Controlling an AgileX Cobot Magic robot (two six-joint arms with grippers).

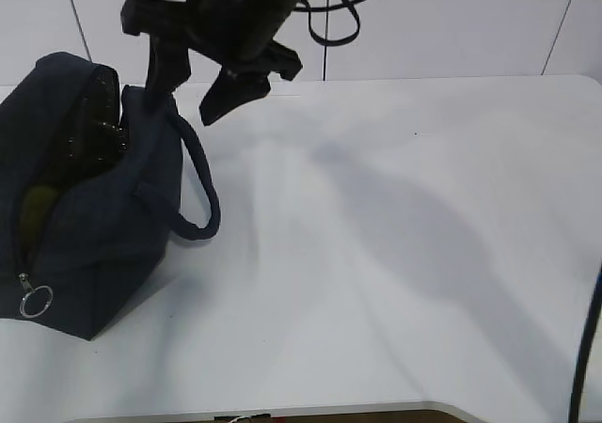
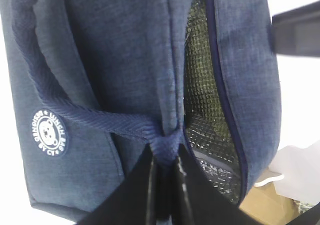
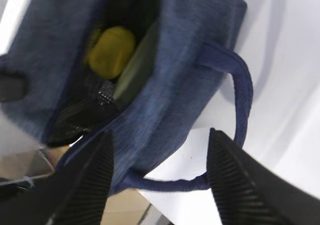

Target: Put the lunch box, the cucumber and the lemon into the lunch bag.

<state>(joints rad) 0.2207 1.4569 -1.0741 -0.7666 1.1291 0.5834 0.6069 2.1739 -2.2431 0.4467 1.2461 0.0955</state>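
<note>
Your left tool is pinching the bag handle; right tool hangs spread, empty: release abruptly and the lemon could roll out.

navy lunch bag with white emblem, gridded silver lining; yellow lemon inside; white table.

Black arm, looped black cable, ribbed pincer fingers

You are looking at a dark navy woven cloth lunch bag showing shiny crinkly silver foil lining, a metal zipper ring, on a smooth white table.
</note>
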